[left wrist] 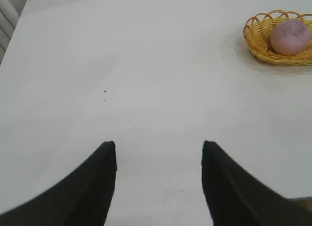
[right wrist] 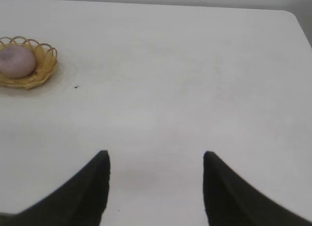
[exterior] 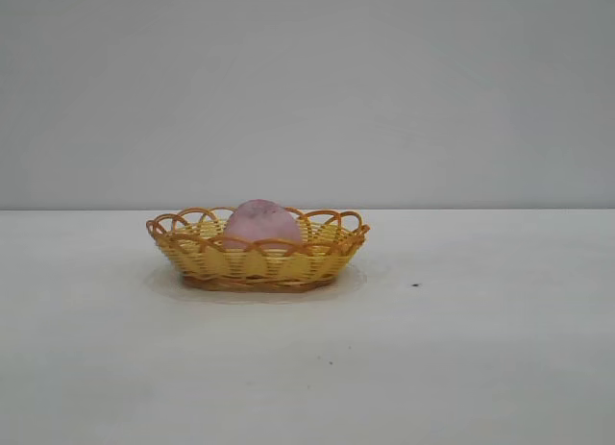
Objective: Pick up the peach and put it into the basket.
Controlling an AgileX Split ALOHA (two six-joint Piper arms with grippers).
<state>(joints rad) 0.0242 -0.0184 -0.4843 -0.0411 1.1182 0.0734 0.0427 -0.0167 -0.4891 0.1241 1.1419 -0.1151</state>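
On the white table, largest surface in view, we read no brand, label or writing anywhere. Behind it, 1 plain grey wall, also unmarked.

Counts from us: 1 table, 1 wall, 1 basket, 1 peach, 2 grippers, plus a few tiny dark specks on the tabletop.

The basket sits about mid-table in the exterior view, slightly left of centre. Yellow weave, orange-brown looped rim. We also see it far off in both wrist views.

The peach is inside the basket, resting in its bowl, top rising above the rim loops. Dusty pink, rounded. Same in the left wrist view and the right wrist view: in the basket, nothing gripping it.

Left gripper: 2 dark fingers with a clear gap between them, moderately spread, bare table showing through, nothing held. It hangs over open tabletop, well apart from the basket.

Right gripper: same picture, 2 dark fingers set apart at a medium width, only table between them, holding nothing. Also well apart from the basket.

Neither arm shows in the exterior view.

Smallest item: 1 dark speck on the table, to the right of the basket.
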